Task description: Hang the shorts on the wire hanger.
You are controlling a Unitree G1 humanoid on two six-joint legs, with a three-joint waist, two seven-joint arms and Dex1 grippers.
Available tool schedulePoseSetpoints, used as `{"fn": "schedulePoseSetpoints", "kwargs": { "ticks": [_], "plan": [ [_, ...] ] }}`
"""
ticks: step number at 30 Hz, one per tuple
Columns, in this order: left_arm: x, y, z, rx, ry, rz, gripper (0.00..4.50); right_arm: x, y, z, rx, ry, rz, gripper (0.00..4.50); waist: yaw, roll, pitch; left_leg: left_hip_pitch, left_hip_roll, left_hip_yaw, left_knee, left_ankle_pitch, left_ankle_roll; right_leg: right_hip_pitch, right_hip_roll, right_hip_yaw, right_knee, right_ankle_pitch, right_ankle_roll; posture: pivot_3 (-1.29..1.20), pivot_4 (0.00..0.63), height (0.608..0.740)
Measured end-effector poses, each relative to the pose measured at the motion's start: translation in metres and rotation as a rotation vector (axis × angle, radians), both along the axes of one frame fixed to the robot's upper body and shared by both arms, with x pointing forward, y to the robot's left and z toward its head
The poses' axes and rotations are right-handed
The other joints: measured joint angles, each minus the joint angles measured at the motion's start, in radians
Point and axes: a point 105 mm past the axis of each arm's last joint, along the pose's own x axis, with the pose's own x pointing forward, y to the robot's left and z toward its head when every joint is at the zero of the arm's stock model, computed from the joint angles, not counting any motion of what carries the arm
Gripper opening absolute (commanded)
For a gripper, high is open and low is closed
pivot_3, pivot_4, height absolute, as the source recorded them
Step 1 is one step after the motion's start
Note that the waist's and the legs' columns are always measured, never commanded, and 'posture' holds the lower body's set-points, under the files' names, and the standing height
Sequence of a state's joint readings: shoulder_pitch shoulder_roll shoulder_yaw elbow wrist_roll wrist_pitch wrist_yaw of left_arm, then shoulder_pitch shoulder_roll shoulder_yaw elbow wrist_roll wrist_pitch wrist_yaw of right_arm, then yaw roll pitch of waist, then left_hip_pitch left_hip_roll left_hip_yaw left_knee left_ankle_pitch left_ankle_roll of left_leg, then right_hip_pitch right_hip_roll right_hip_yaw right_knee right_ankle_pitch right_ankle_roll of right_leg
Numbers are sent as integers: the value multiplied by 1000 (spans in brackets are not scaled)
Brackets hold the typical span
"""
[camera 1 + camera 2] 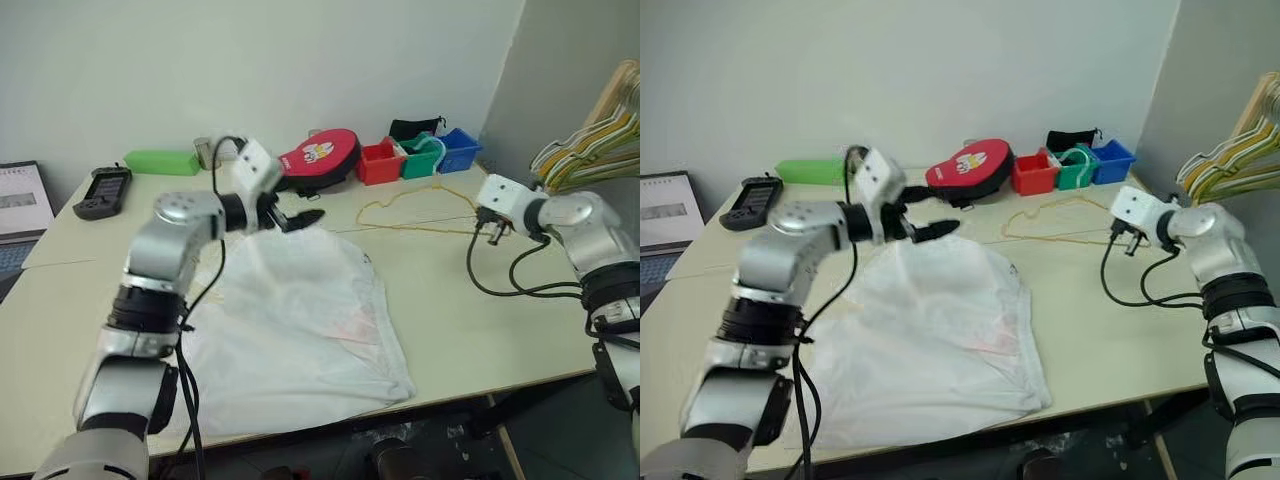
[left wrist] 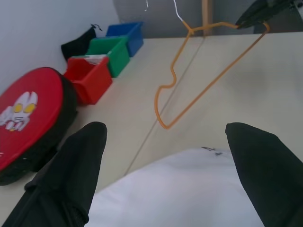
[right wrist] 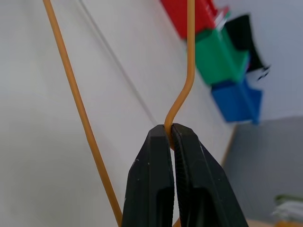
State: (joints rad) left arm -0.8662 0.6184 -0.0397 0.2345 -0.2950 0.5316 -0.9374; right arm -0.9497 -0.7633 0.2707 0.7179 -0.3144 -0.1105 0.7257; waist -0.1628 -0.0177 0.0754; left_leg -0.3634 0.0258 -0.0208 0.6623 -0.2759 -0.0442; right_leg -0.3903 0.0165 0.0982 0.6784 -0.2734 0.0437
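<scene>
- Right gripper (image 3: 171, 135): jaws clenched on the wire hanger (image 1: 415, 212), pinching the yellow wire at a bend, as seen in the right wrist view. Hanger secured; that part of the task looks done.
- The wire hanger stretches over the far part of the desk (image 1: 480, 330), in front of the red, green and blue bins (image 1: 420, 155). Whether its far end rests on the surface or is lifted clear, I cannot tell.
- Left gripper (image 1: 290, 217): jaws released and spread wide, holding nothing. It hovers well above the far edge of the shorts (image 1: 290, 330).
- The shorts lie spread on the desk, near side, between the two arms; faint pinkish mark visible toward the middle. No part of the fabric touches the hanger; the two are apart.
- Judgement: early stage. Hanger picked up, garment not yet gripped or lifted.
- Left to do, by my reading: take hold of the shorts with the free gripper, bring fabric and hanger together, drape the cloth over the wire.
- Striped hangers (image 1: 590, 135) at far right not involved.
</scene>
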Motion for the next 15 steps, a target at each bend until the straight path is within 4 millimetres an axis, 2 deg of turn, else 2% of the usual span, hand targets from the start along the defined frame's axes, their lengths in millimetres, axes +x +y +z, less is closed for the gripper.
{"fn": "schedulePoseSetpoints", "kwargs": {
  "ticks": [5, 9, 15],
  "plan": [
    [-1, 12, 0, -17, 82, -63, 4402, 1, 26, 23, -85, -212, 107, 21, 2, 0, 0, -1, 0, -1, 0, 0, 0, -1, 0, -1, 0, 0, 1, -66, 18, 740],
    [-1, 17, 1, -16, 116, -118, 4402, -5, 62, 43, -139, -388, 250, 21, 0, 0, 0, -1, 0, -1, 0, 0, 0, -1, 0, -1, 1, -1, 1, -78, 14, 740],
    [9, 19, -8, 54, 111, -109, 4402, -20, 91, 61, -186, -520, 383, 21, -1, 0, 0, -1, 0, -2, 0, 0, 0, -1, 0, -1, 1, 0, 0, -91, 12, 740]
  ]
}}
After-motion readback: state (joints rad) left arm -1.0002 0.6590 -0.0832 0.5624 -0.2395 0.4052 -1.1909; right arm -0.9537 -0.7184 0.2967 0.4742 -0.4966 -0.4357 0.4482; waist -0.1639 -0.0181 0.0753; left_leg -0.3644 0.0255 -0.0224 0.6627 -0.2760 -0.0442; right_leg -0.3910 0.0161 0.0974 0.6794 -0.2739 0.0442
